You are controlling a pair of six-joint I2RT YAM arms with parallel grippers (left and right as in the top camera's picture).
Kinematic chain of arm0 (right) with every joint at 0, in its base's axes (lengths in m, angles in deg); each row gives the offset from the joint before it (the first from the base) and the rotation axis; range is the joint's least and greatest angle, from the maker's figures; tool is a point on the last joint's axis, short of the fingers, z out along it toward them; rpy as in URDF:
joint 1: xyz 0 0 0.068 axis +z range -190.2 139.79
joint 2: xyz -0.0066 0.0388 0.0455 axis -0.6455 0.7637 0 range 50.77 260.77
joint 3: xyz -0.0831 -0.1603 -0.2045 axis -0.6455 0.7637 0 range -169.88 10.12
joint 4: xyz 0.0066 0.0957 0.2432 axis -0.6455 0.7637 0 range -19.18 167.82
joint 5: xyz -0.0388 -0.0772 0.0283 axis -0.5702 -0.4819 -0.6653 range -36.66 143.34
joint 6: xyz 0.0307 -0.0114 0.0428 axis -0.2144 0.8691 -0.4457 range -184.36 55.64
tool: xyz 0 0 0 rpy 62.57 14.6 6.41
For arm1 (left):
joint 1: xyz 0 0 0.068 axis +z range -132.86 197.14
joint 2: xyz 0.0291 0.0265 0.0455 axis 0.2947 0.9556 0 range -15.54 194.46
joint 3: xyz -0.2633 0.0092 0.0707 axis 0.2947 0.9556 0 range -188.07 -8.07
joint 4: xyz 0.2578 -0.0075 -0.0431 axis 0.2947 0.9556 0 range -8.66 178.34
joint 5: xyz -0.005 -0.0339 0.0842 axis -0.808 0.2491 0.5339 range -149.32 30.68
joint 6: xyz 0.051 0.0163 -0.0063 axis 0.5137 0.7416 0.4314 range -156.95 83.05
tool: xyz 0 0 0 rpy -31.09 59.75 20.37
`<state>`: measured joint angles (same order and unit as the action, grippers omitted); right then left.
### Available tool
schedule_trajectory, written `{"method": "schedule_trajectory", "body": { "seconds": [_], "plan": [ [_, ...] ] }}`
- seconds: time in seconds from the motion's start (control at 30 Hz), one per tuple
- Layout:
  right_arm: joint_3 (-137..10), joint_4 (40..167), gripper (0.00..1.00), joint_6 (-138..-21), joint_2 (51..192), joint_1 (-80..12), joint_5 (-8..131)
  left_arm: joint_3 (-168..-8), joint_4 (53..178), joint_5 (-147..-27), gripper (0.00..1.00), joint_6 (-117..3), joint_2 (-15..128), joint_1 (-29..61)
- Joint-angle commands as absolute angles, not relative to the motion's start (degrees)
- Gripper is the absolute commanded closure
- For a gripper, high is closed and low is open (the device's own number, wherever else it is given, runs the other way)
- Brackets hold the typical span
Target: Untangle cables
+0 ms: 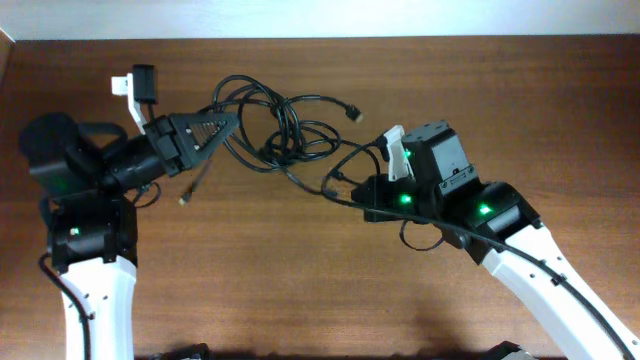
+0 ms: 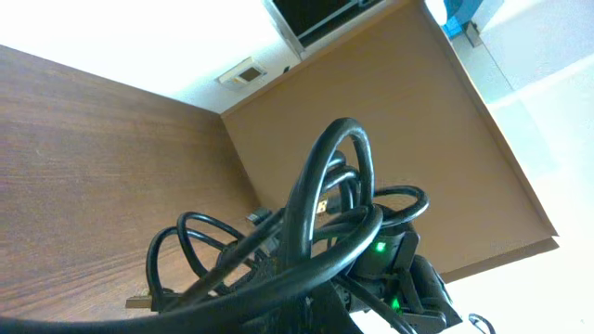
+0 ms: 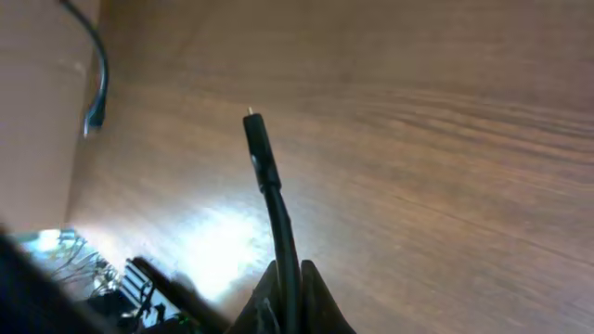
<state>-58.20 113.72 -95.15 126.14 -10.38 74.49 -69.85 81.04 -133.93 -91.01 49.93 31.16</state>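
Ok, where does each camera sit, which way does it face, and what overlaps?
Overhead: above the table, facing down; both arms, left hand, right hand, cables between.
Left wrist: on the left arm, facing across looped cables toward the right arm; own fingers hidden.
Right wrist: on the right arm, facing the table; its fingers pinch a cable end.
Overhead and left wrist share the tangle.

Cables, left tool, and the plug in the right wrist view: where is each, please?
cables (image 1: 280, 148), overhead view, on the knotted middle of the tangle.
left tool (image 1: 232, 117), overhead view, between its fingertips at a loop.
plug (image 3: 261, 153), right wrist view, on the connector body.
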Motion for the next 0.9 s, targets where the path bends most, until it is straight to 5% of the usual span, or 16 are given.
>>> {"method": "schedule_trajectory", "body": {
  "seconds": [0.0,0.17,0.2,0.23,0.27,0.33,0.43,0.53,0.7,0.8,0.87],
  "plan": [
    [-58.2,113.3,0.96,-94.8,125.8,-10.7,70.2,-71.6,79.6,-133.7,1.00,-91.6,47.7,31.8],
    [-58.2,113.7,0.89,-94.8,125.8,-14.9,53.2,-71.6,69.4,-135.5,1.00,-94.4,47.6,41.1],
    [-58.2,113.7,0.80,-95.1,125.8,-16.9,53.4,-71.6,69.4,-137.8,1.00,-94.4,47.6,42.5],
    [-58.2,113.3,0.38,-95.2,125.8,-19.1,57.5,-71.6,69.4,-139.2,1.00,-94.4,47.6,43.4],
    [-58.2,112.5,0.33,-93.8,125.8,-20.5,64.0,-71.6,69.4,-139.4,1.00,-94.4,47.6,43.5],
    [-58.8,105.5,0.32,-85.4,125.7,-21.5,91.6,-71.6,69.4,-140.2,1.00,-94.4,47.6,43.4],
    [-61.0,95.1,0.37,-90.5,125.7,-21.4,111.5,-71.6,69.4,-141.1,1.00,-93.9,47.6,43.4],
    [-61.9,84.5,0.42,-104.6,125.7,-21.4,113.5,-71.6,69.4,-145.1,0.99,-92.1,47.6,43.4],
    [-61.9,77.8,0.45,-106.9,125.7,-16.4,115.3,-71.6,69.4,-142.3,0.99,-90.8,47.7,39.7],
    [-61.9,77.1,0.52,-106.6,125.7,-16.1,115.5,-71.6,71.9,-131.1,1.00,-85.9,47.7,31.1],
    [-61.9,77.5,0.52,-106.2,125.8,-16.2,115.2,-71.6,84.6,-117.0,1.00,-78.8,47.7,26.7]
  ]
}}
